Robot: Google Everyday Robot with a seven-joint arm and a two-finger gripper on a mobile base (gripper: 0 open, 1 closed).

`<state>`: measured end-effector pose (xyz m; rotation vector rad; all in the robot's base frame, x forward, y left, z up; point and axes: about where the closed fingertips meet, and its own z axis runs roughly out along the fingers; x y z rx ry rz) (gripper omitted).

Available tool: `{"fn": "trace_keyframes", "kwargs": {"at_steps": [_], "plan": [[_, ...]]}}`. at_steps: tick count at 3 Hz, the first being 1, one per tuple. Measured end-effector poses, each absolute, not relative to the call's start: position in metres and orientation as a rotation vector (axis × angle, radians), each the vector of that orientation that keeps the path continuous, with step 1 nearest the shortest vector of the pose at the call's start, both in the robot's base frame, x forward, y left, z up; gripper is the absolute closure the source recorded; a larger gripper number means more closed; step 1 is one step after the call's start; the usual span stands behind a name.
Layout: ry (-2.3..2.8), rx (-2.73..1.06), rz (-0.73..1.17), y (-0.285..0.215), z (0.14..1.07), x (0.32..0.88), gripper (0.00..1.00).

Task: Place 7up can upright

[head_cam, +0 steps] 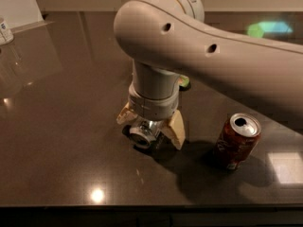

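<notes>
The 7up can (143, 133), silver, lies on its side on the dark table (61, 126), its end facing the camera. My gripper (149, 124) has come down over it from above. One tan finger (124, 115) stands to the can's left and the other finger (175, 131) to its right. The jaws are spread and straddle the can, close to its sides. The wrist and the large pale arm (208, 56) hide the can's rear half.
A red-brown soda can (236, 141) stands upright to the right of the gripper. A bit of a green item (184, 82) shows behind the arm. A white container (4, 30) stands at the far left. The table's front edge (142, 206) runs near the bottom.
</notes>
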<state>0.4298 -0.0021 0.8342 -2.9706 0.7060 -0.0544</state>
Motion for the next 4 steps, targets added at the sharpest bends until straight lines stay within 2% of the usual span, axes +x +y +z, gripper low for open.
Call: {"fn": "trace_keyframes", "kwargs": {"at_steps": [2,3,4], "plan": [[0.737,-3.011,-0.061,-0.004,0.841,0.441,0.64],[0.846,-2.957,0.010,-0.001,0.859,0.446,0.87],[1.072,-2.800,0.198,0.004,0.889,0.452,1.00]]}}
